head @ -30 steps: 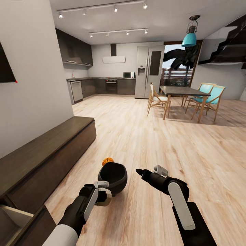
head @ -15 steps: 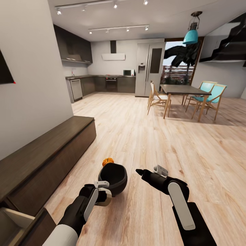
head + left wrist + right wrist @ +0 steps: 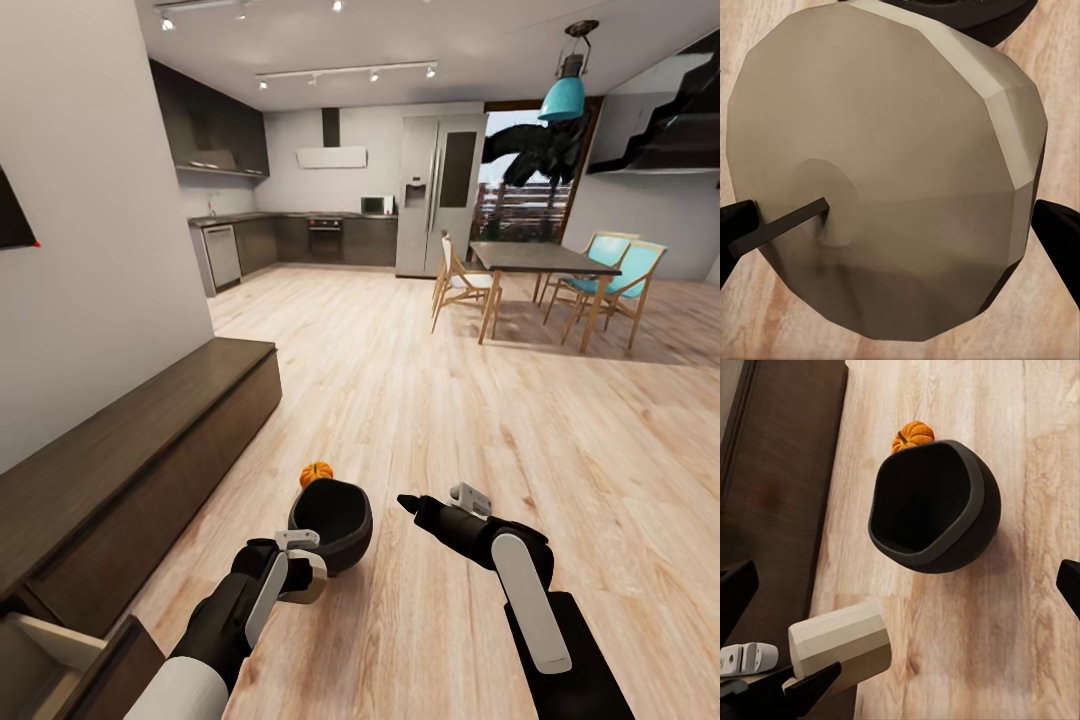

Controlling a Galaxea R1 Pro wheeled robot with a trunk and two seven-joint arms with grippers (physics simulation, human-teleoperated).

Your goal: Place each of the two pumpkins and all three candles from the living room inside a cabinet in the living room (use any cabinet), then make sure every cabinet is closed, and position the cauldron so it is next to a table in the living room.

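One pumpkin (image 3: 316,472) shows, sitting on the floor (image 3: 480,420) just behind one cauldron (image 3: 331,523). One pale faceted candle (image 3: 312,577) sits between the left gripper's (image 3: 300,570) fingers; the right wrist view shows the same single candle (image 3: 840,645), pumpkin (image 3: 913,435) and cauldron (image 3: 934,506). There are two grippers, the right gripper (image 3: 410,503) being the second. One long dark cabinet (image 3: 120,470) runs along the wall, with one drawer (image 3: 60,660) pulled open. Further off stand one dining table (image 3: 535,260), three chairs around it, one blue pendant lamp (image 3: 565,95) and one tall refrigerator (image 3: 440,195).
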